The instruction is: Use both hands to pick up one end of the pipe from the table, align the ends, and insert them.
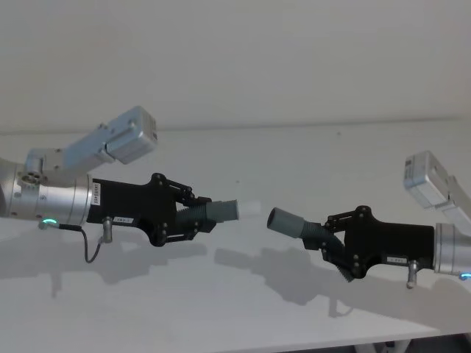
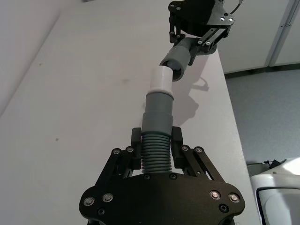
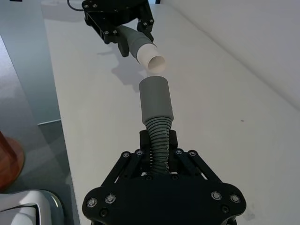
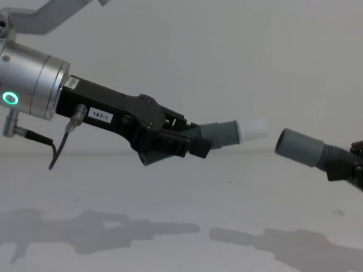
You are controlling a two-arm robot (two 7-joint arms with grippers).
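Held above the table (image 1: 243, 294) on the left: the left gripper (image 1: 193, 215), jaws clamped on the ribbed elbow of one pipe piece (image 1: 213, 212), its grey cuff pointing toward the middle and ending in a narrower whitish tip (image 1: 249, 209). Seen from the left wrist, black fingers (image 2: 136, 138) pressed against both sides of the ribs, with the cuff and white tip (image 2: 161, 80) stretching straight ahead. Facing it from the right: the right gripper (image 1: 333, 239), jaws closed on the ribbed part of the other pipe piece (image 1: 298, 226), wide plain grey cuff (image 1: 285, 221) aimed back at the whitish tip. Ends close but apart, a clear gap between them in the chest view (white tip (image 4: 253, 130) slightly higher than the grey cuff (image 4: 299, 147)). Both pieces off the table, shadows of arms and pipes lying on the surface beneath. Green ring light (image 4: 9, 98) lit on the left silver wrist, thin cable (image 4: 59, 144) hanging below it.
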